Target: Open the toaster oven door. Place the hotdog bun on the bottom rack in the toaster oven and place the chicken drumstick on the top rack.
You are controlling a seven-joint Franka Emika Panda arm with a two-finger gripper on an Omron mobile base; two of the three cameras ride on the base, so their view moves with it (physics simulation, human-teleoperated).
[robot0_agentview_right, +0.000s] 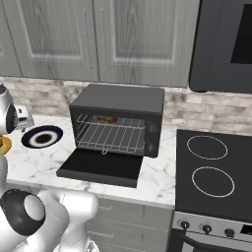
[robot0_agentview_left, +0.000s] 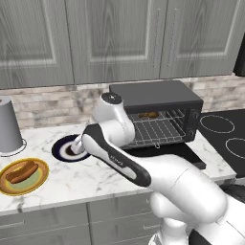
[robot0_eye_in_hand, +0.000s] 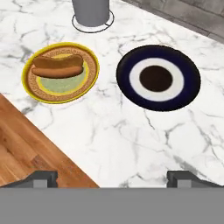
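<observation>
The toaster oven (robot0_agentview_left: 158,103) (robot0_agentview_right: 118,115) stands at the back of the counter. Its door (robot0_agentview_left: 174,153) (robot0_agentview_right: 101,167) lies folded down flat. Wire racks (robot0_agentview_left: 155,128) (robot0_agentview_right: 115,137) show inside. A small brown lump, the chicken drumstick (robot0_agentview_left: 148,115) (robot0_agentview_right: 106,119), lies at the back on a rack; which rack I cannot tell. The hotdog bun (robot0_agentview_left: 21,172) (robot0_eye_in_hand: 58,65) rests on a yellow plate (robot0_eye_in_hand: 87,81). My gripper (robot0_eye_in_hand: 113,179) hovers open above the counter's front edge, short of both plates, with nothing between its fingertips.
A dark blue plate (robot0_agentview_left: 64,149) (robot0_agentview_right: 43,137) (robot0_eye_in_hand: 158,78) with a white ring and brown centre sits right of the yellow one. A grey paper towel roll stands behind them. The black stovetop (robot0_agentview_left: 225,131) (robot0_agentview_right: 211,170) lies right of the oven. Wood floor (robot0_eye_in_hand: 26,148) shows past the counter edge.
</observation>
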